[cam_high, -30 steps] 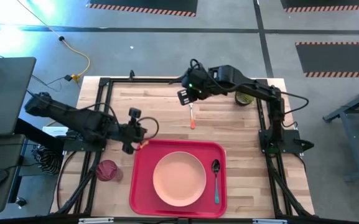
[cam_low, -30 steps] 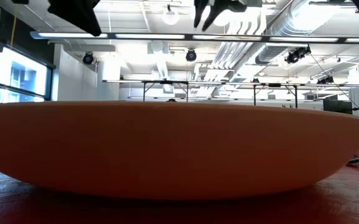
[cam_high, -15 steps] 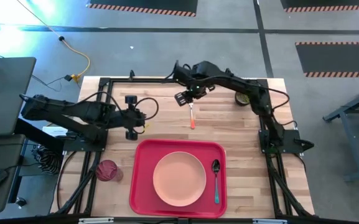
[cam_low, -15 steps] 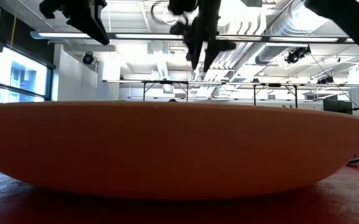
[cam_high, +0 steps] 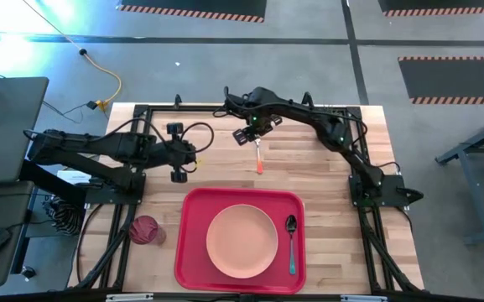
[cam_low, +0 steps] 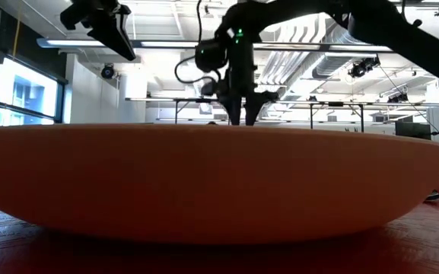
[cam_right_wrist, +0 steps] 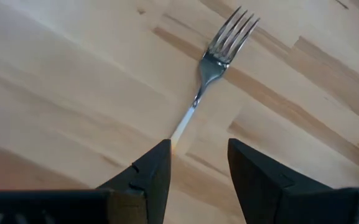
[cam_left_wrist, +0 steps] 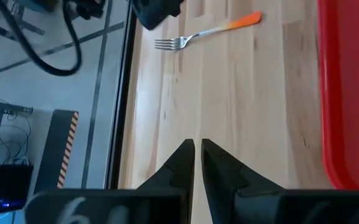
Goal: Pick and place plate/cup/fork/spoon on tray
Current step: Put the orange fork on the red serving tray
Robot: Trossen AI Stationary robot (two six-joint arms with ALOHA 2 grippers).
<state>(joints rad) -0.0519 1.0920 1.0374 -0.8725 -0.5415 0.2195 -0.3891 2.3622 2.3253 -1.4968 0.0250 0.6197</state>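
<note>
The fork (cam_high: 259, 158) lies flat on the wooden table just beyond the red tray (cam_high: 191, 252), tines toward the far edge, orange handle toward the tray. My right gripper (cam_right_wrist: 198, 165) is open, pointing down over the fork's (cam_right_wrist: 219, 56) neck, one finger on each side of it. The peach plate (cam_high: 242, 242) and the blue-handled spoon (cam_high: 291, 243) rest in the tray. The dark-red cup (cam_high: 144, 229) stands on the table left of the tray. My left gripper (cam_left_wrist: 196, 163) is shut, raised above the table left of the fork (cam_left_wrist: 204, 31).
The plate (cam_low: 204, 183) fills the low view, with my right gripper (cam_low: 243, 114) just behind its rim and my left gripper (cam_low: 116, 34) high up. Dark frame rails run along the table's left and right sides. Bare wood lies around the fork.
My right gripper has come down from high above the table toward the fork, shifting a little toward the far left and tipping to point straight down. My left gripper has swung toward the table's far edge, staying shut. The fork, plate, spoon and cup have not moved.
</note>
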